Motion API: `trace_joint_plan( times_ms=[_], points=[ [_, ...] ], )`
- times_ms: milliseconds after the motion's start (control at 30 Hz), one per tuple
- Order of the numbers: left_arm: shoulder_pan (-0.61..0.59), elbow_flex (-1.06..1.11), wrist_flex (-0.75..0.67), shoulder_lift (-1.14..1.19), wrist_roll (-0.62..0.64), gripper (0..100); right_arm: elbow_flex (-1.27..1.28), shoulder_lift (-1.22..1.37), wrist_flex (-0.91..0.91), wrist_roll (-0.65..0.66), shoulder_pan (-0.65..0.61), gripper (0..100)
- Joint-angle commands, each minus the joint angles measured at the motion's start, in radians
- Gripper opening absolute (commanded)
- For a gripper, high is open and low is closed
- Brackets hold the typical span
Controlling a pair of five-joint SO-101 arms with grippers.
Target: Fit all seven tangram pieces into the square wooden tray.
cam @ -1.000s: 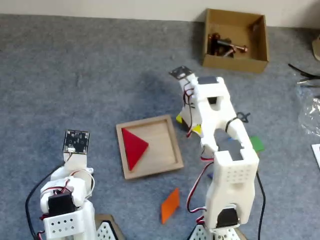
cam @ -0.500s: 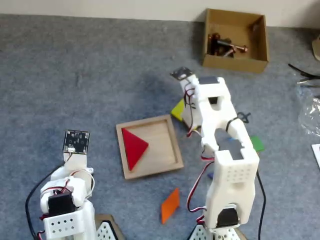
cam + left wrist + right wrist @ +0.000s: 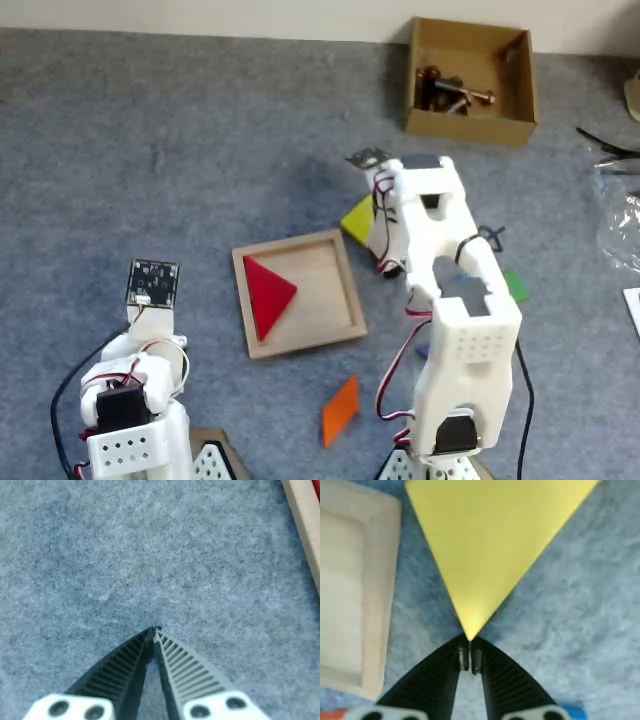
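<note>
1. The pale beige square wooden tray point(image 3: 335, 290) shows faint straight grain.
2. The red flat triangle piece point(image 3: 266, 292) is plain.
3. The bright yellow flat triangle piece point(image 3: 490, 545) is uniform too.
4. The orange flat parallelogram piece point(image 3: 341, 410) is solid-coloured.
5. The blue-grey felt desk point(image 3: 150, 150) is finely mottled.
6. The left gripper point(image 3: 155, 629) and the right gripper point(image 3: 469, 655) are black and ribbed.

A grey felt table point(image 3: 150, 150) carried a wooden tray point(image 3: 325, 295), an orange piece point(image 3: 341, 410) near it, a green piece point(image 3: 515, 287) farther right, and a cardboard box point(image 3: 468, 130) at the back.

L gripper point(image 3: 154, 630) closed, R gripper point(image 3: 469, 654) pinching
</note>
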Motion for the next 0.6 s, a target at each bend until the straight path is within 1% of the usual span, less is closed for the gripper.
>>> trace_joint_plan(
  times_ms=[0,67,167,433,567],
  points=[
    [-0.015,0.019,0.003,-0.005,0.003,1,-0.085,-0.059,0.082,-0.064,0.021,0.6],
    [-0.015,0.019,0.003,-0.005,0.003,1,-0.107,-0.107,0.091,-0.094,0.019,0.6],
    [-0.015,0.019,0.003,-0.005,0.003,1,-0.117,-0.159,0.076,-0.103,-0.001,0.6],
    [-0.013,0.019,0.003,-0.005,0.003,1,-0.117,-0.177,-0.113,-0.106,-0.088,0.6],
    [-0.013,0.019,0.003,-0.005,0.003,1,-0.117,-0.182,-0.209,-0.21,-0.116,0.6]
  ],
)
